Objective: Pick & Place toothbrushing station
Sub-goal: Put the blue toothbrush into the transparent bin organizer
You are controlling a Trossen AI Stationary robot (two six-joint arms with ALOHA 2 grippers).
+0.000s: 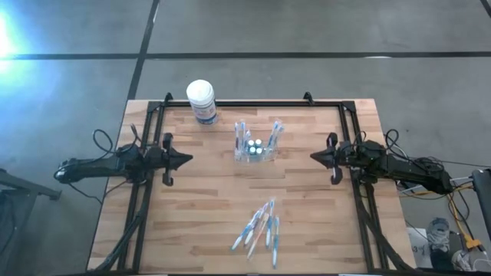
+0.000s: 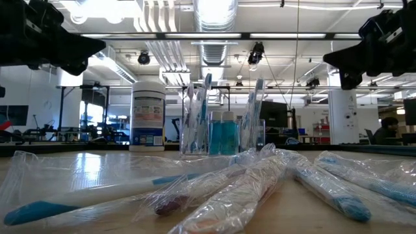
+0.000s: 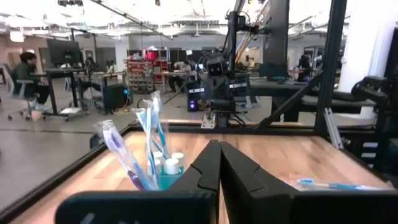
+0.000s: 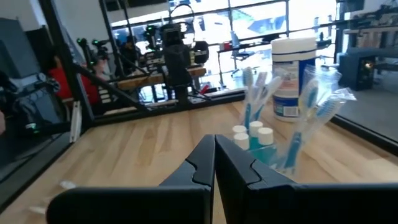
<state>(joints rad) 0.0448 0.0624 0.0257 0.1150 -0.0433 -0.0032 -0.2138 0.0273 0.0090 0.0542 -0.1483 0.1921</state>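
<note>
Station: toothbrushing station (image 1: 255,147) upright, bench (image 1: 322,222) mid-rear (brushes, small bottles inside).
Nearby: white tub (image 1: 202,100) rear-left; wrapped toothbrushes (image 1: 259,230) near front edge.
Arms: left gripper (image 1: 184,160), right gripper (image 1: 316,156) flank station, well apart, fingers closed, empty.

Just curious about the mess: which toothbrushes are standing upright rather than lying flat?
The ones in the clear toothbrushing station at mid-table stand upright; the wrapped toothbrushes near the front edge lie flat.

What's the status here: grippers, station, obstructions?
Left gripper shut, empty, at left edge. Right gripper shut, empty, at right edge. Toothbrushing station upright mid-table, untouched. White tub behind it; wrapped toothbrushes in front.
</note>
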